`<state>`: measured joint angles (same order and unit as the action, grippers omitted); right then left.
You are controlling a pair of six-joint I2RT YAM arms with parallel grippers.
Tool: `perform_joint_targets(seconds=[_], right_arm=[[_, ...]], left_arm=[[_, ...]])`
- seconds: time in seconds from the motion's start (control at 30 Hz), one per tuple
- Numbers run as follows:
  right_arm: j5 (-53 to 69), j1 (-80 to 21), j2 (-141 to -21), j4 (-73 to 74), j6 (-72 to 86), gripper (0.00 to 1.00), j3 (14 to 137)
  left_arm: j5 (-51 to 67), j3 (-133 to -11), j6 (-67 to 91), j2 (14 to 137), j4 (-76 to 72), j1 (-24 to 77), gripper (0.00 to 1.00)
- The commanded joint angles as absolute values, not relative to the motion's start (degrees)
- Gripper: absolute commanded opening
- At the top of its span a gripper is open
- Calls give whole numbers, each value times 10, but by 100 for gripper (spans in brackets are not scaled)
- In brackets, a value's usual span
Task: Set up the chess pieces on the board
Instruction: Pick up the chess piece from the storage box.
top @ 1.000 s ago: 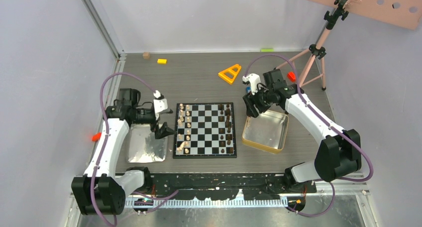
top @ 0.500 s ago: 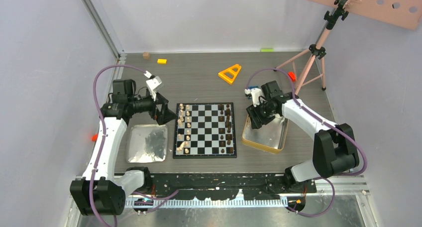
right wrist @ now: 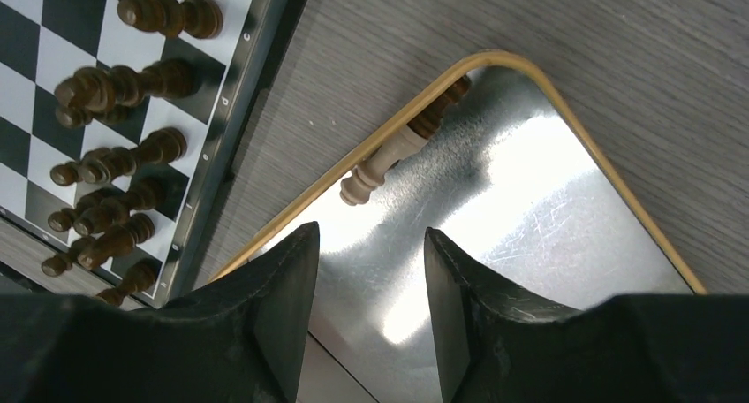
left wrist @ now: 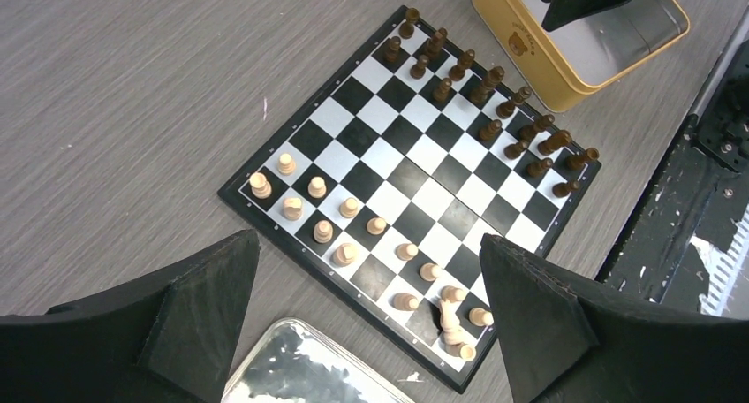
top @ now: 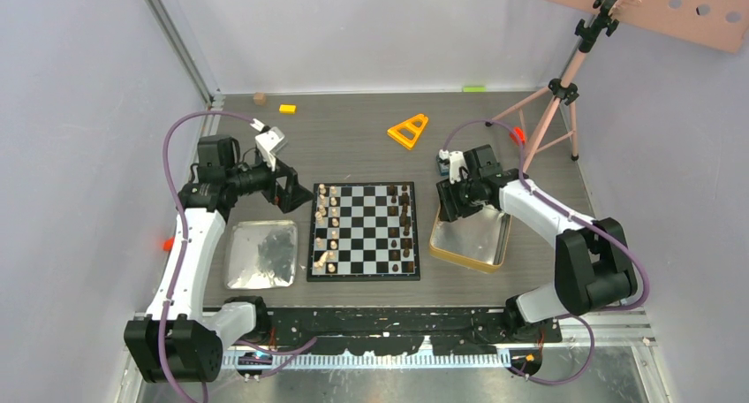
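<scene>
The gold-rimmed tin (right wrist: 530,200), just right of the board (top: 364,231) on the counter, holds two lying chess pieces against its wall: a light piece (right wrist: 380,166) and a dark piece (right wrist: 442,107). The right hand (right wrist: 369,239) hangs over this tin, its fingers apart and empty. The left hand (left wrist: 366,242), wide apart and empty, is near the board's far left corner. What is in the silver tray (top: 243,266) I cannot tell.

The left arm (top: 187,248) and right arm (top: 540,210) are built from white link shells and black joint housings. A purple cable (top: 169,148) is routed along each. Black wedge-shaped fingers (left wrist: 199,319) are fitted.
</scene>
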<state>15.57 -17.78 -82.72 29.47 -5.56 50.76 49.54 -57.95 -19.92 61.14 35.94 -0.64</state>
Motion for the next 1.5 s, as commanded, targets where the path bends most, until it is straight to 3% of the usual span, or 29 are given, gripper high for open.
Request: perform_joint_targets(seconds=[0.0,0.83,1.3,1.47], right_arm=[[144,-176,-844,250,-14,53,507],[104,-171,-936,240,54,49,539],[80,-150,-909,316,-10,23,546],[105,-149,-877,331,-58,14,548]], left_arm=[[489,-585,-178,610,313,-5,100],[487,-575,-176,611,297,-5,100],[508,-598,-182,623,332,-5,100],[559,-603,-261,618,383,-5,100]])
